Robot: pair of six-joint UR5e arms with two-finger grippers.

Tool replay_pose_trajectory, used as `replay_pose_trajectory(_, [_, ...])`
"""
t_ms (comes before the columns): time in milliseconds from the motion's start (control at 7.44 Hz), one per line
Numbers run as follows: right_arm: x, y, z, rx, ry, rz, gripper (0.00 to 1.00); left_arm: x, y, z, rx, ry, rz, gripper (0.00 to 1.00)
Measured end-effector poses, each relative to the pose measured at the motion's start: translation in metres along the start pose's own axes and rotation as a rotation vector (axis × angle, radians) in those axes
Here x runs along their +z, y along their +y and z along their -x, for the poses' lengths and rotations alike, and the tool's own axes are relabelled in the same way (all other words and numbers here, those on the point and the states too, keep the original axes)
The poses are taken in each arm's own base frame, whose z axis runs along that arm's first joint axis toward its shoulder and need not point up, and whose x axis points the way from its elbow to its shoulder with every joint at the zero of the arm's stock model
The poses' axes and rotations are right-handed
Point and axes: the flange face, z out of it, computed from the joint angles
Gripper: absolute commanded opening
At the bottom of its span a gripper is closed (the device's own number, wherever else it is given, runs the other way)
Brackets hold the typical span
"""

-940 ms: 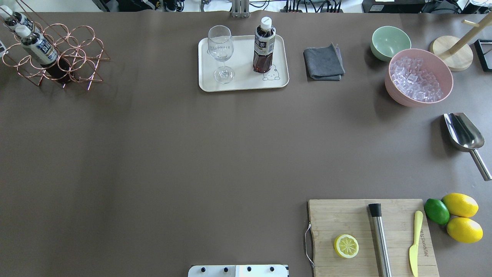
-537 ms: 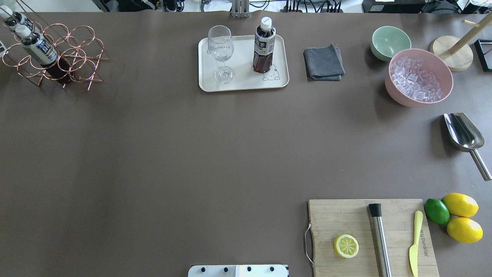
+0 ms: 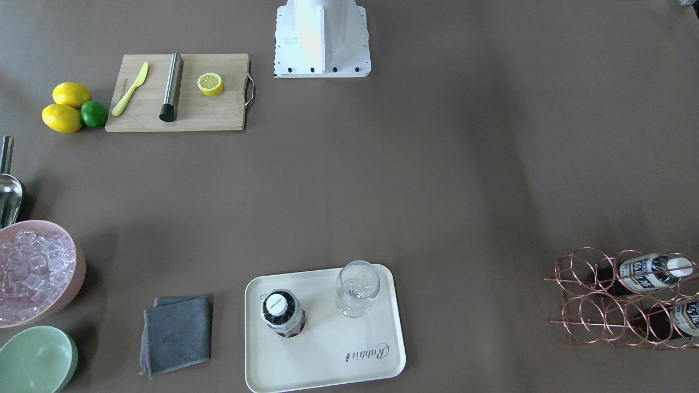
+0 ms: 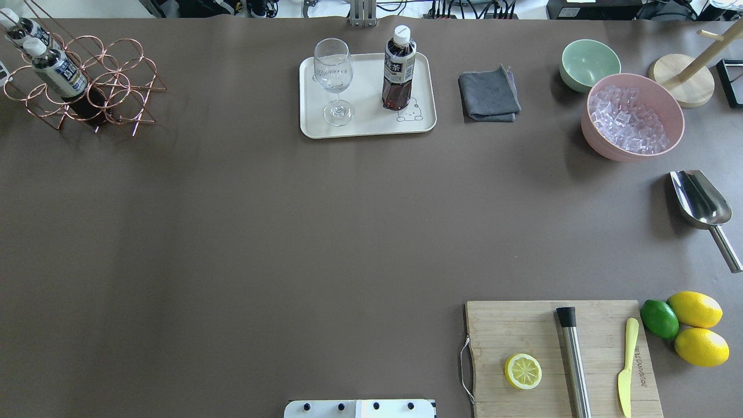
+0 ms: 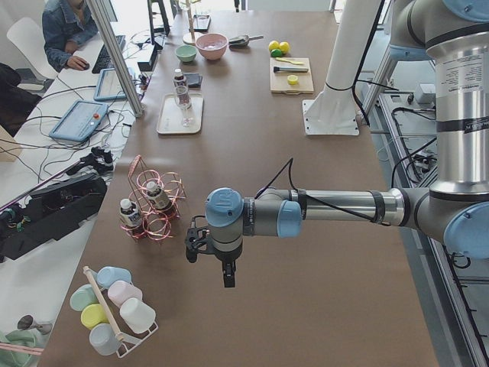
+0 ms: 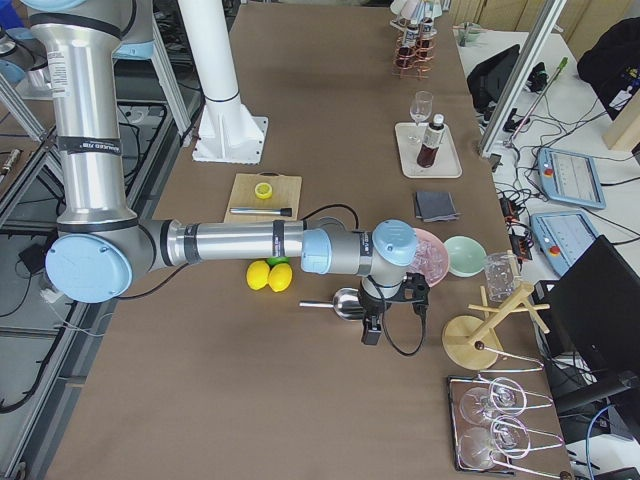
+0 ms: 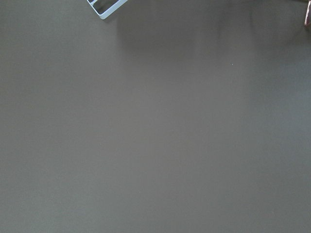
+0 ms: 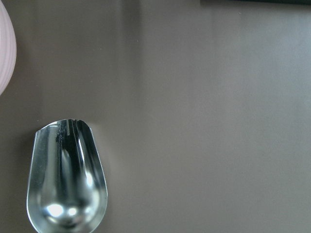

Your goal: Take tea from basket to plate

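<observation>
One tea stands upright on the plate, on its right half, cap up and just behind the small bear drawing. A stemmed glass stands on the same plate to the left of the bottle, apart from it. The plate lies at the far middle of the table.

Two more bottles alike lean tilted in the basket, which sits at the far left corner, well apart from the plate; one bottle fills a near cell, the other a cell behind it.

Right of the plate lies a folded grey cloth, then a pale green bowl and a pink bowl of ice cubes, with a steel scoop nearer.

The left fingers hang over the table's left end, near the basket but apart from it; whether they are wide or narrow I cannot tell. The right fingers hang over the scoop beside the pink bowl; their spread cannot be told either. Neither set holds anything that can be seen.
</observation>
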Motion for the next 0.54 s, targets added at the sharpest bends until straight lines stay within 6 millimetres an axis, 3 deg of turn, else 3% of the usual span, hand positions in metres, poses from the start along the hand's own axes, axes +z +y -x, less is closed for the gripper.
replay_pose_trajectory(537, [0.0042, 0.0045, -0.0045, 0.016, -0.022, 0.01, 1.0, 0.0111, -0.005, -0.0054, 0.01, 0.001, 0.024, 0.98])
